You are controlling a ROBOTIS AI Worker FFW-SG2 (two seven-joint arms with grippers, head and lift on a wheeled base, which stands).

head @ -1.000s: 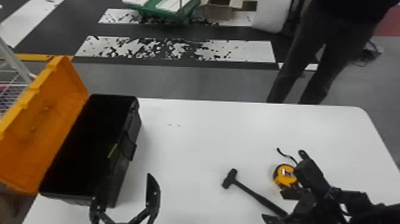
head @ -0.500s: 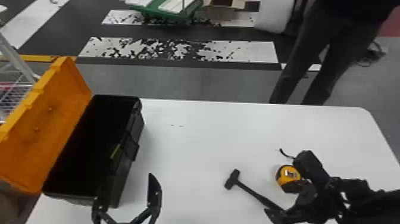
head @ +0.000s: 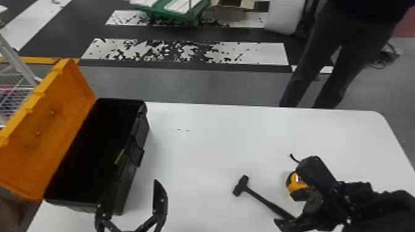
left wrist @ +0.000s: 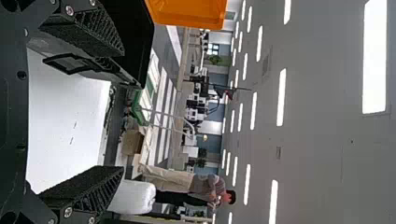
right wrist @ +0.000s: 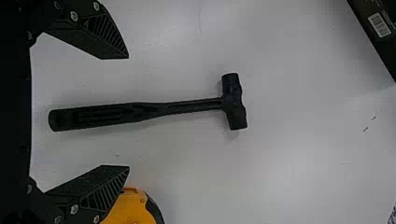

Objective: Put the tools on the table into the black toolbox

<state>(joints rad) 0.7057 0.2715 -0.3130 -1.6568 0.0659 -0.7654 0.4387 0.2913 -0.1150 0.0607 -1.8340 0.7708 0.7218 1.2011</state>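
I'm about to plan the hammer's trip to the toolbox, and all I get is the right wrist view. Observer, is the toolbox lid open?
Observer: Yes, the orange lid is swung open in the head view.

Operator: Where does the box itself stand?

Observer: The toolbox is at the left end of the white table.

Operator: And the left hand, is it near there?

Observer: Yes, the left hand is by the box's near right corner, fingers apart.

Green cart (head: 173, 16) beside cardboard box (head: 228, 13); white wire rack (head: 19, 61); striped floor (head: 216, 83).
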